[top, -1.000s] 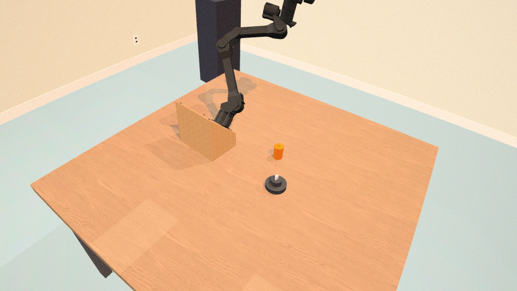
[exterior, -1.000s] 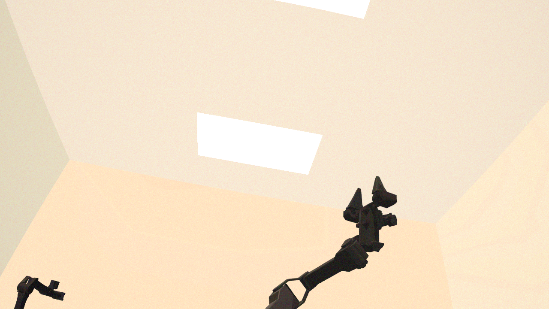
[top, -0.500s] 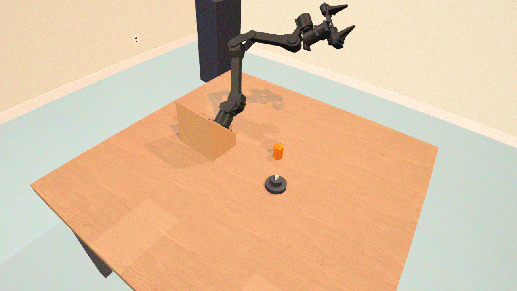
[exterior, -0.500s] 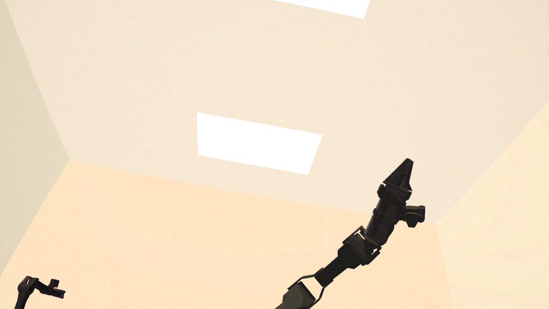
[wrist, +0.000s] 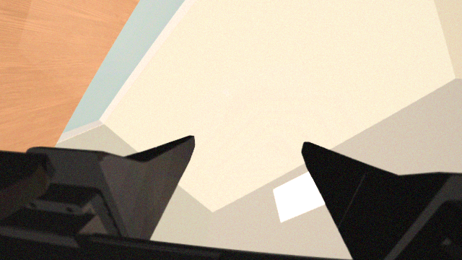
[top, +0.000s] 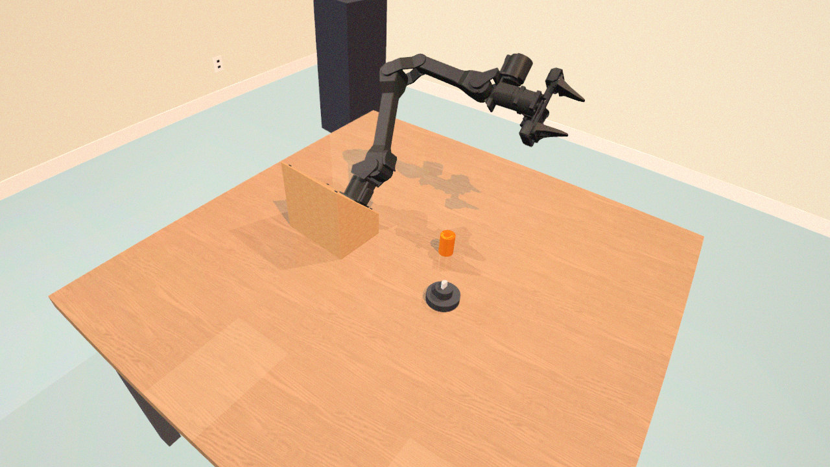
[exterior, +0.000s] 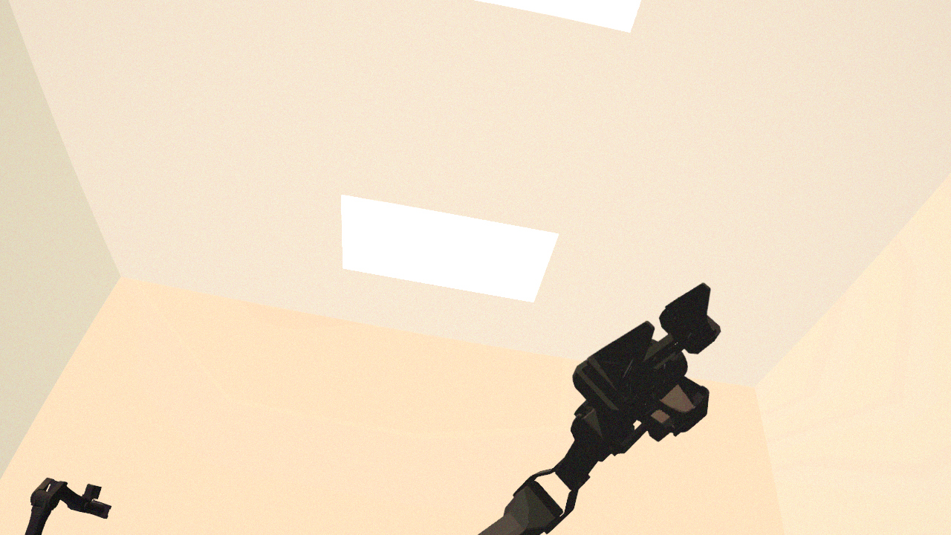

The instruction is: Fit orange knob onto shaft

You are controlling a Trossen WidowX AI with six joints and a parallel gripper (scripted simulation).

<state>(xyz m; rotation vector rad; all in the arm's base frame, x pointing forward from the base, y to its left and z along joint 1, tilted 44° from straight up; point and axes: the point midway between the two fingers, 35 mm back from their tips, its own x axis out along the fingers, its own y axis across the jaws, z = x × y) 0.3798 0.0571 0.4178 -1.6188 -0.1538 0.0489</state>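
Note:
The orange knob (top: 446, 244) stands upright on the table in the top view, behind the pedestal; its underside is hidden. The dark round pedestal (top: 442, 299) has a short silver shaft (top: 443, 284) pointing up from its middle. The direction of the shaft's flat side is too small to tell. My gripper (top: 575, 117) (wrist: 247, 144) is open and empty, high above the table and pointing sideways, far above the knob and to its right in the top view. The exterior view also shows the gripper (exterior: 678, 305) against the ceiling and wall, with neither knob nor pedestal in view.
A wooden angled block (top: 316, 211) stands at the arm's base on the wooden table (top: 551, 348). A dark column (top: 348, 63) rises behind the table's far corner. The wrist view shows the table's edge at the upper left, walls and a ceiling light (wrist: 297, 198).

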